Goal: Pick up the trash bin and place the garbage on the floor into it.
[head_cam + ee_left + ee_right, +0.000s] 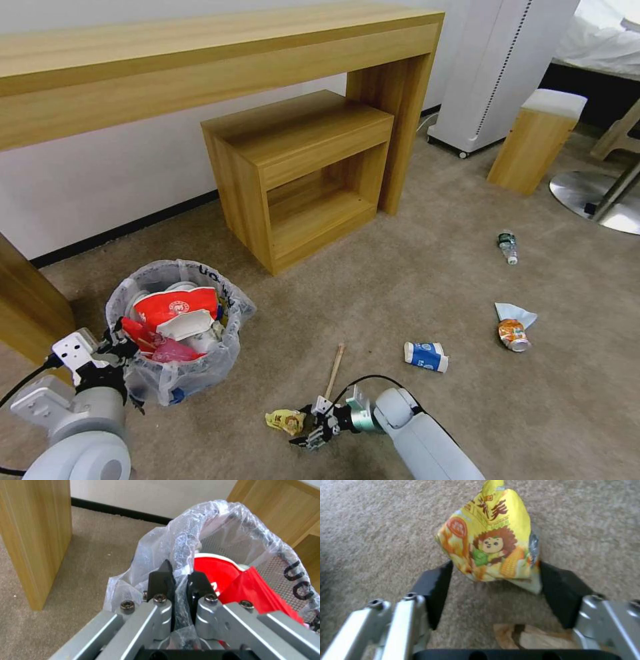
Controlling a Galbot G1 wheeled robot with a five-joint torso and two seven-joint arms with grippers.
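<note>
Trash bin (175, 373) full of red-white litter, left end effector (178, 580) clamped on its liner; right end effector (493, 590) apart around yellow wrapper (490, 542).

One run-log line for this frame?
left tool: shut on trash bin liner rim | right tool: open, straddling yellow snack wrapper | floor: litter remains

Beige carpet (400, 280), white wall (100, 173), wooden console table (200, 47), wooden side cabinet (300, 133)

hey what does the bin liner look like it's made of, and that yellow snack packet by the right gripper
The trash bin's liner looks like thin clear plastic film: crinkled, see-through, glossy. The bin wall behind it seems to be mesh. The yellow snack packet looks like glossy printed plastic or foil film, creased, with a silvery edge; the right gripper stands open around it.
</note>
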